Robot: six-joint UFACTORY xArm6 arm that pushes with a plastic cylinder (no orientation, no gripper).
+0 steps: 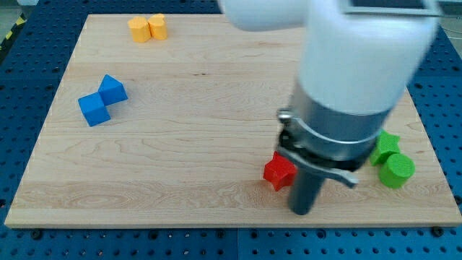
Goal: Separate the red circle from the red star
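Observation:
A red star block [279,171] lies on the wooden board at the view's lower middle-right. My tip [301,211] is just to the right of and below the star, very close to it or touching it. The red circle does not show; the arm's body covers the board to the right of the star.
Two blue blocks [102,100] sit together at the view's left. Two yellow blocks [147,27] sit together at the view's top. A green star [385,145] and a green round block [395,171] sit near the right edge of the board [180,159].

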